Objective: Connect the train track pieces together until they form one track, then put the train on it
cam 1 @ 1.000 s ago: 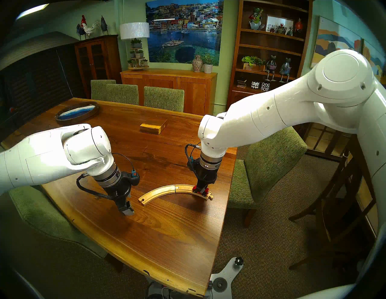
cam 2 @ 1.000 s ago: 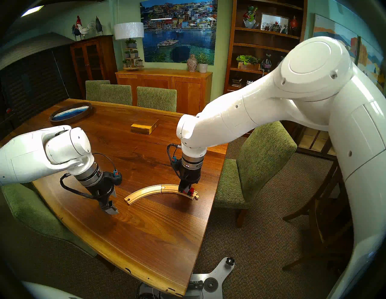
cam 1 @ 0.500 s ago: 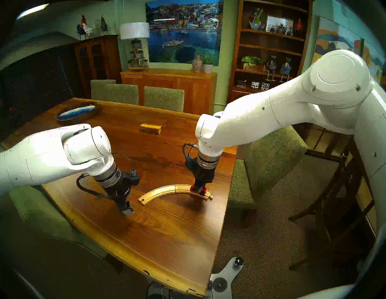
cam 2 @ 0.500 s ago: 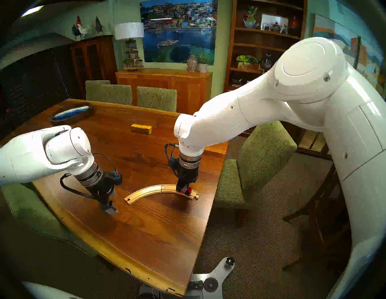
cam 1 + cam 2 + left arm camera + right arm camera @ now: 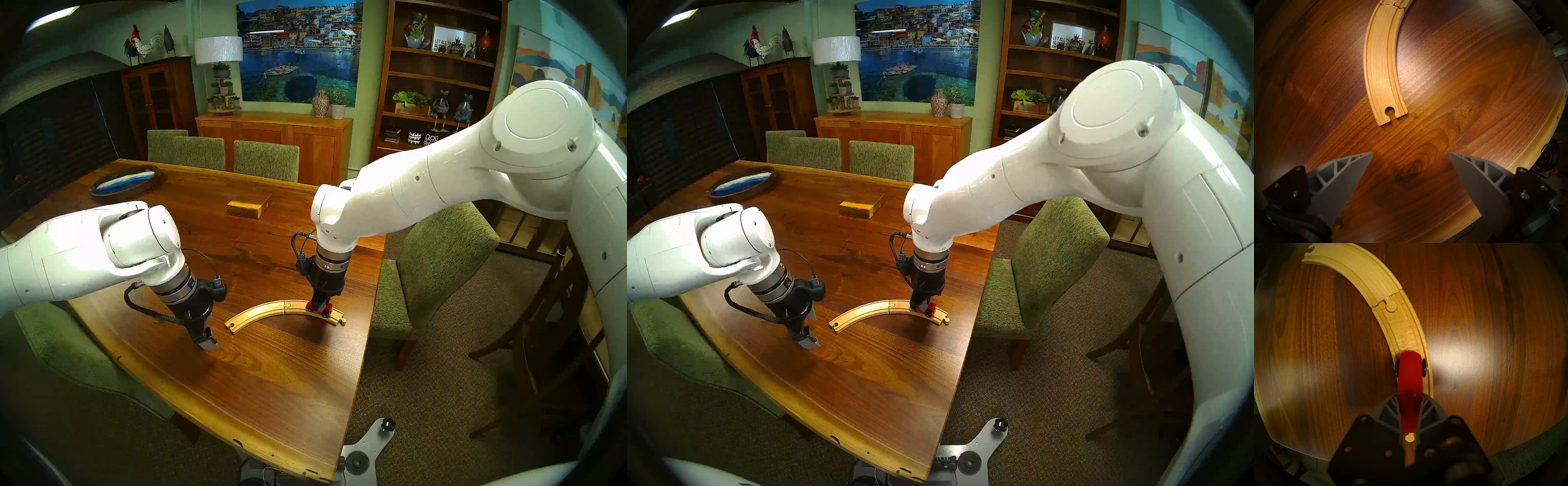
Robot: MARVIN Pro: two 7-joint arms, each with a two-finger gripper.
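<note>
At centre frame in the head views, on the walnut worktop [image 5: 271, 390]: one track [image 5: 264, 310], a pale arc of two train track pieces joined at a peg-and-hole seam at the crown of the arc, its ends dropping to lower left and lower right. Right arm, jaws pointing straight down over the right-hand piece; the right gripper [image 5: 1409, 414] has its jaws clamped on the flanks of the train [image 5: 1409, 378]. Left arm, parked to the left of the arc; the left gripper [image 5: 1411, 162] has its jaws spread wide over bare wood, holding nothing, the hole end of the track lying above them in the left wrist view. Train: small, red, dark-wheeled, held between the right jaws over the right-hand piece, its long axis running along the grooves, nose toward the seam at upper frame of the right wrist view, peg end showing behind its tail. Judged: wheels look seated in or just over the grooves; release would fall to the right arm, which alone is at the train.
</note>
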